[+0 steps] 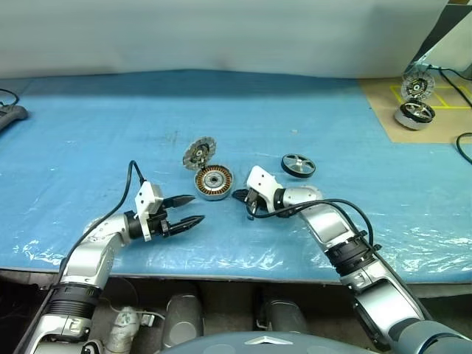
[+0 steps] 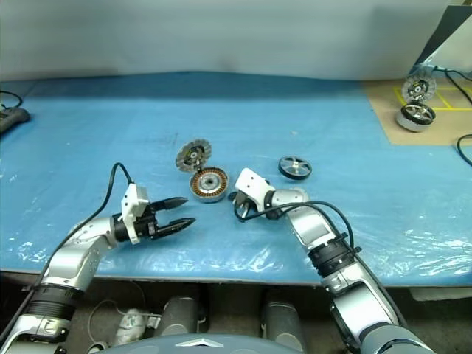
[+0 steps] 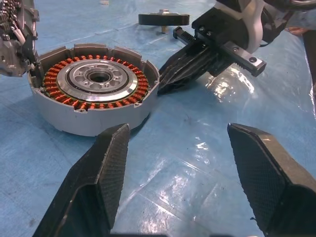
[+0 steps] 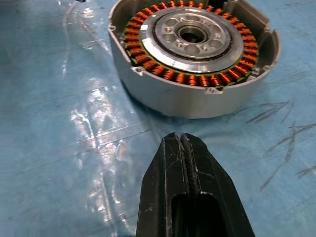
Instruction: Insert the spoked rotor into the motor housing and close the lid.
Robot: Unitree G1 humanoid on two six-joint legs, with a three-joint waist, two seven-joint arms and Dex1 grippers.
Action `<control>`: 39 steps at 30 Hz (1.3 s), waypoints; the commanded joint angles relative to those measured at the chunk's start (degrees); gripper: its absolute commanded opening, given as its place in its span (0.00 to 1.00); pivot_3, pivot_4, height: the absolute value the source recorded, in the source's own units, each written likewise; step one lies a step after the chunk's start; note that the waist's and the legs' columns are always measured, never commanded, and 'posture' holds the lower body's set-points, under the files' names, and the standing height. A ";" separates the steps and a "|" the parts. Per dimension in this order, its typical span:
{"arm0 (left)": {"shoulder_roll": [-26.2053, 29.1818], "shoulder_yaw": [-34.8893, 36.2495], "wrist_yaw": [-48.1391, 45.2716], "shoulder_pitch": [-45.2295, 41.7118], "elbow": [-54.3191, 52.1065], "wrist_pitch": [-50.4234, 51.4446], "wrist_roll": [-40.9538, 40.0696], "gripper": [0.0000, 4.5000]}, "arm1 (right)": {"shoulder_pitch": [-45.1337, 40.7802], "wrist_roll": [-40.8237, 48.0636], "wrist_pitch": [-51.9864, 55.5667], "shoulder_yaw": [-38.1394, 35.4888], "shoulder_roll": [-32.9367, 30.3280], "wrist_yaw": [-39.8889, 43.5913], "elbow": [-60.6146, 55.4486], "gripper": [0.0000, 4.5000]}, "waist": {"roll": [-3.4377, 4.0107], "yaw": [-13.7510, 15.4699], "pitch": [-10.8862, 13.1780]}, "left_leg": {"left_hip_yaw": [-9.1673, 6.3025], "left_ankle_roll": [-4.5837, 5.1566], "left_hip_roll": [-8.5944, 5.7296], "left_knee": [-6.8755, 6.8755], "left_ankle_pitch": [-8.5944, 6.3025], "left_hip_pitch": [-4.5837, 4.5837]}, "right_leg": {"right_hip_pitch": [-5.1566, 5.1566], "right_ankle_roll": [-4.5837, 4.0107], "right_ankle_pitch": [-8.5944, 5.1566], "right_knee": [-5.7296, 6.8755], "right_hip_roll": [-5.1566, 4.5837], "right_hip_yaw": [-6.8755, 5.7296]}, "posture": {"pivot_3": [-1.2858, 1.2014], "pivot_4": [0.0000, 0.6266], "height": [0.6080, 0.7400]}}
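Blue plastic sheet covers the table. Nearest, L gripper hangs wide open w/ nothing in it, just left of the housing. R gripper is pinched tight, empty, tips just right of the housing. Lid leans tilted at the housing's far-left rim. Rotor lies farther right, apart.
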 commanded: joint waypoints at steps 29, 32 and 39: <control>2.89 1.80 -1.46 5.90 -8.60 2.29 -2.24 0.75 | -10.72 4.14 3.62 -1.03 16.61 -1.68 8.91 0.01 | 0.01 -0.21 0.01 | 0.01 -0.03 0.02 -0.03 0.01 -0.18 | -0.22 -0.02 -0.01 -0.01 0.00 0.00 | 0.52 0.24 1.00; 2.95 1.91 -0.65 6.80 -9.45 2.09 -2.05 0.75 | -12.14 2.83 2.31 -1.08 18.31 -4.50 12.22 0.01 | 0.03 -0.03 0.02 | 0.01 -0.06 0.02 -0.04 0.03 -0.18 | -0.21 -0.02 -0.01 -0.01 0.00 0.00 | 0.52 0.24 1.00; 2.56 1.94 1.10 6.38 -10.66 2.66 -2.33 0.75 | -13.91 1.96 0.26 -1.65 21.34 -8.20 15.48 0.01 | 0.03 -0.15 0.02 | 0.01 -0.11 0.02 -0.04 0.05 -0.15 | -0.20 -0.01 -0.01 0.01 0.00 0.00 | 0.52 0.24 1.00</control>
